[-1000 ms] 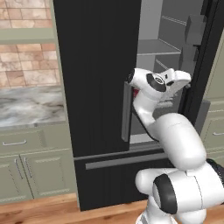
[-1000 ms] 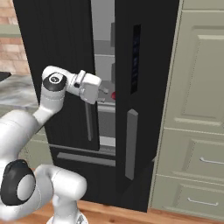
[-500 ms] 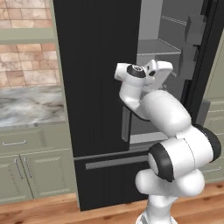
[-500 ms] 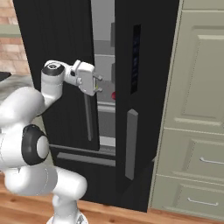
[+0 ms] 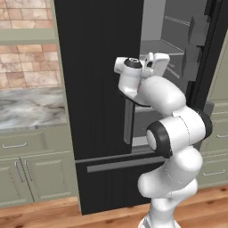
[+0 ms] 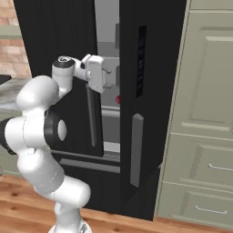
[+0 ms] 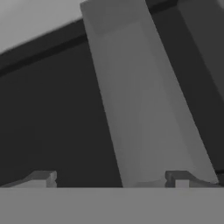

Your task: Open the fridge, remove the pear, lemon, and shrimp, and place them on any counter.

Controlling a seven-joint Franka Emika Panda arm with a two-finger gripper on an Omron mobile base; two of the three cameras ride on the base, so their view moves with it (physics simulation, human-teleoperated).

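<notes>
Hovering close to the fridge (image 5: 98, 89), the gripper (image 7: 111, 178) is being held with fingers (image 7: 41, 178) spread wide, nothing gripped; a grey shelf bin on the open door is being seen in the hand view. One door is standing open. The pear (image 6: 118, 99) is sitting inside. The marble countertop (image 5: 31, 109) is lying left.

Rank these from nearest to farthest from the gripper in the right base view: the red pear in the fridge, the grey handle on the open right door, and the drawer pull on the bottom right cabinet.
From the gripper, whose jaws stand open:
1. The pear, just below and right of it, inside the fridge.
2. The door handle, lower right on the open door.
3. The drawer pull, far lower right on the pale green cabinet.
</notes>
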